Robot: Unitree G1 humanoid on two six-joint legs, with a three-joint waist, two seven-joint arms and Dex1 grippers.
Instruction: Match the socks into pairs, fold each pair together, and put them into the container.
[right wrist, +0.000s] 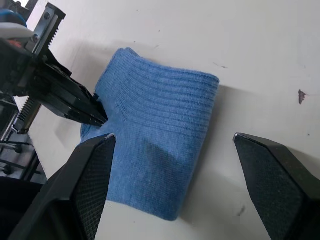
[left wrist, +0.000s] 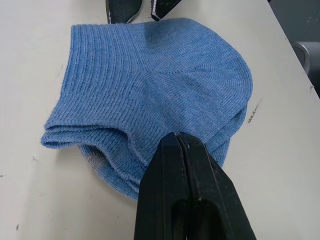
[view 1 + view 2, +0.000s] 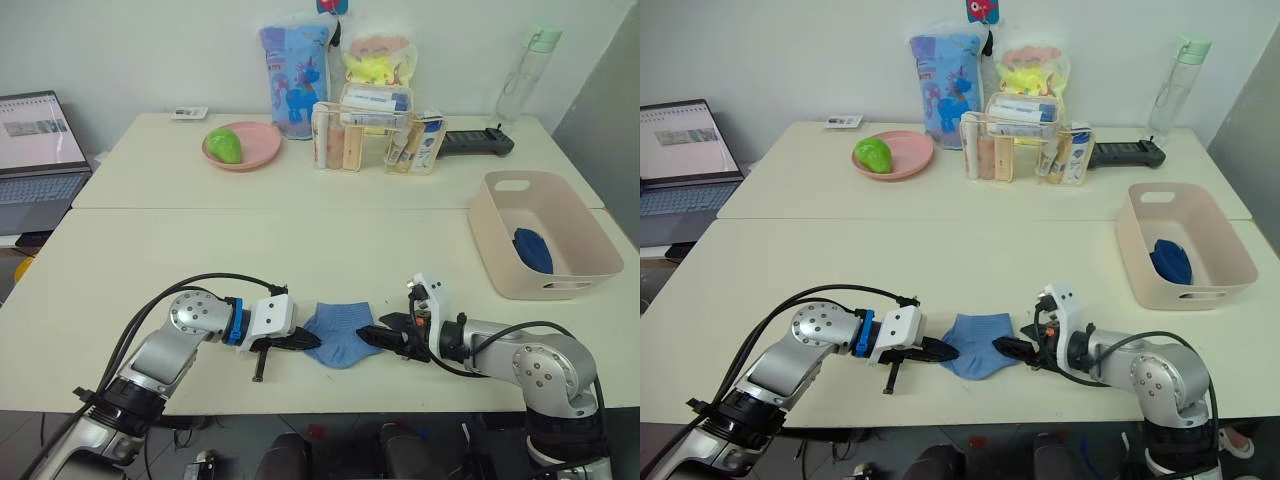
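A folded pair of light blue socks [image 3: 340, 333] lies near the table's front edge, between my two grippers. My left gripper [image 3: 308, 341] sits at the pair's left edge, shut with the fabric [image 2: 150, 95] pinched at its fingertips [image 2: 182, 150]. My right gripper [image 1: 172, 137] stands open at the pair's right side, one finger [image 1: 95, 175] on either side of the sock [image 1: 160, 120]. The pale pink container [image 3: 590, 230] stands at the right of the table, and a dark navy bundle of socks [image 3: 533, 250] lies in it.
At the back are a round pink plate [image 3: 262, 148] with a green object [image 3: 224, 144], a clear organiser [image 3: 375, 135], two printed bags, a bottle [image 3: 527, 70] and a black device [image 3: 476, 141]. A laptop [image 3: 38, 160] is at far left.
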